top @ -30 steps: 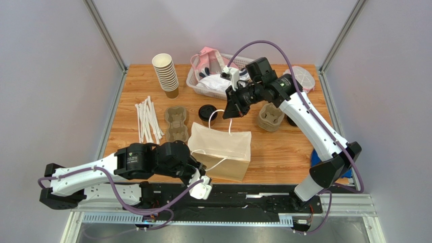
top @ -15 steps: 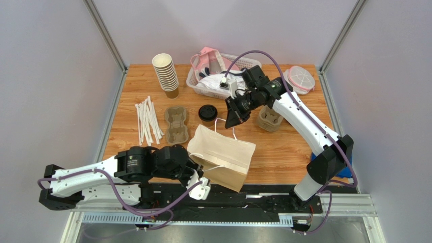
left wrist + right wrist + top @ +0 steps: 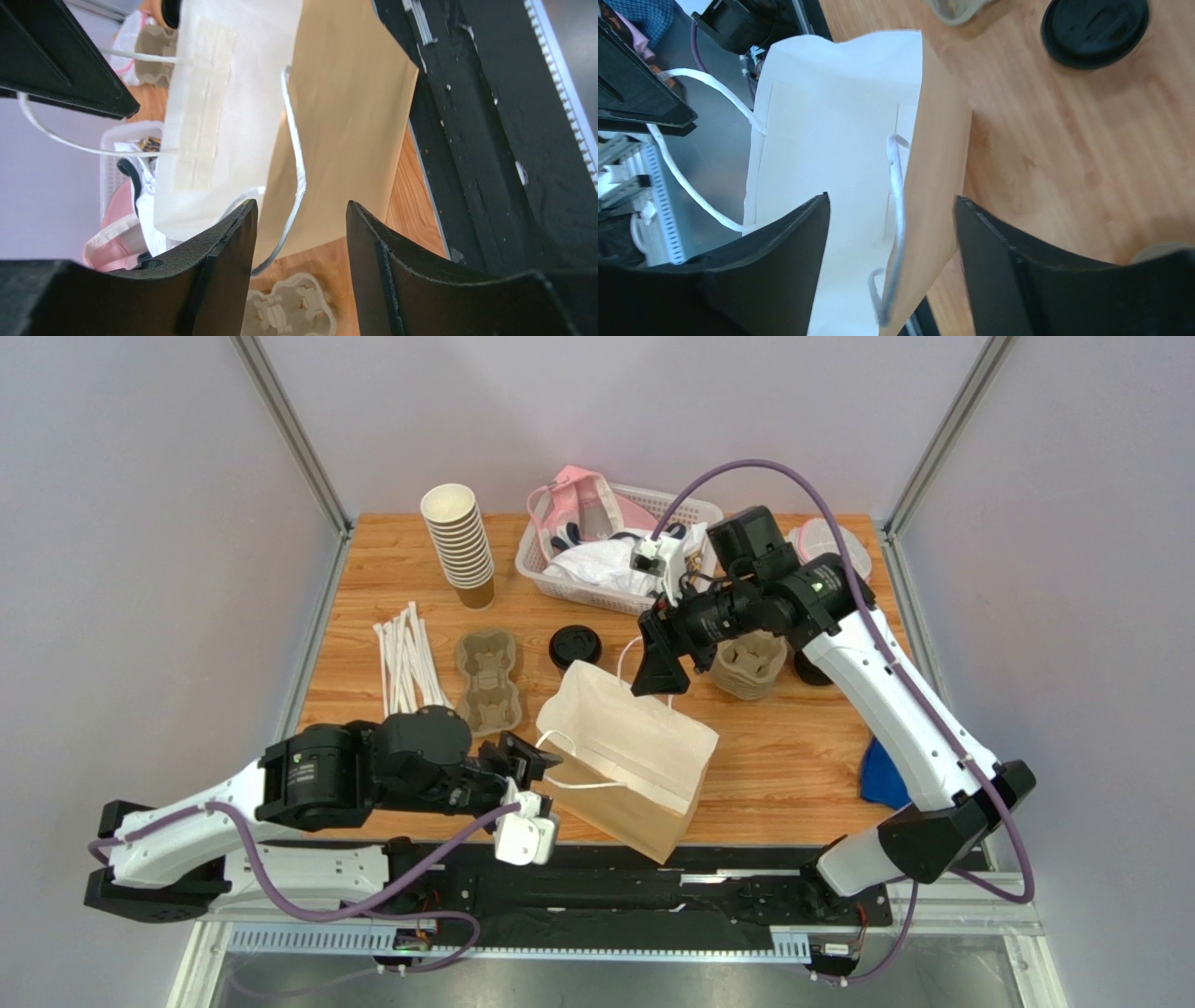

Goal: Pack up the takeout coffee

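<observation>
The takeout coffee (image 3: 575, 646), a brown cup under a black lid (image 3: 1094, 26), stands on the table just beyond the paper bag (image 3: 631, 756). The bag's mouth is spread, and its white inside (image 3: 829, 161) shows. My left gripper (image 3: 522, 756) is at the bag's near-left side, open (image 3: 300, 210); a white handle loop (image 3: 298, 168) runs loosely between its fingers. My right gripper (image 3: 659, 672) hovers over the bag's far rim, open (image 3: 891, 203), with the other handle (image 3: 898, 189) and the bag's brown wall between its fingers, ungripped.
A stack of lidless cups (image 3: 459, 543) and a white basket (image 3: 603, 546) sit at the back. White straws (image 3: 407, 669) and a pulp cup carrier (image 3: 488, 679) lie left of the bag, another carrier (image 3: 748, 665) to the right. A blue cloth (image 3: 881, 773) lies near the right edge.
Both grippers have gone from shut to open, letting go of the bag's handles. The left gripper has risen a little; the bag has shifted and stands with its mouth spread.
</observation>
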You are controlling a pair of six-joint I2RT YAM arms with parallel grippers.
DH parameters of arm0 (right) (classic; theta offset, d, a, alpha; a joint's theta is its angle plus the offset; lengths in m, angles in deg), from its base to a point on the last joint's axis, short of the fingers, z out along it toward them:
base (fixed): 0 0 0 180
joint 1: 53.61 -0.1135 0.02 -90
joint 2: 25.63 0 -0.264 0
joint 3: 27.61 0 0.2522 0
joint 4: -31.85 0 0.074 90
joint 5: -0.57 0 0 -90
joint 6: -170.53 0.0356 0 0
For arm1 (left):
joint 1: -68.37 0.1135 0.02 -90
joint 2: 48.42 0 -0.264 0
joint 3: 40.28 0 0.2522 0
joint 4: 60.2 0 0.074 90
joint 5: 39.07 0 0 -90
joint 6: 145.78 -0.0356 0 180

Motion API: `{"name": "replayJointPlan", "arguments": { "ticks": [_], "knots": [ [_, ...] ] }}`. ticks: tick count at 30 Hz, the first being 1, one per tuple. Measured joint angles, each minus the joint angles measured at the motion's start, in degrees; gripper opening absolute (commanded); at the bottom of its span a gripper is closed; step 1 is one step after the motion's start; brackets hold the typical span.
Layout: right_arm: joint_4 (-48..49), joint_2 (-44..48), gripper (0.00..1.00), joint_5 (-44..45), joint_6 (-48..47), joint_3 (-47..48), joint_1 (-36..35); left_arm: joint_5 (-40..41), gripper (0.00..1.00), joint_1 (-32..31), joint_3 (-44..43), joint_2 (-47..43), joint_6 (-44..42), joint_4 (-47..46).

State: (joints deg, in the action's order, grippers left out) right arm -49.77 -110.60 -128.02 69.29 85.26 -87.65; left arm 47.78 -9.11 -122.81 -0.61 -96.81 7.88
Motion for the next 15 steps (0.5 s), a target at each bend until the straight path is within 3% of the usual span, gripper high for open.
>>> {"name": "replayJointPlan", "arguments": {
  "ticks": [2, 8, 15],
  "knots": [
    [-0.42, 0.44, 0.84, 0.74, -1.86, 2.84, 0.0, -0.85, 0.62, 0.0, -2.21, 0.39, 0.31, 0.0],
    [-1.66, 0.5, 0.97, 3.72, -7.8, 9.66, 0.0, -2.21, 0.74, 0.0, -6.1, 0.79, 0.46, 0.04],
    [2.29, 1.51, 0.99, 7.61, -14.36, 13.92, -0.96, -2.27, 0.76, 3.08, -12.44, 0.66, 1.95, -0.83]
  ]
}}
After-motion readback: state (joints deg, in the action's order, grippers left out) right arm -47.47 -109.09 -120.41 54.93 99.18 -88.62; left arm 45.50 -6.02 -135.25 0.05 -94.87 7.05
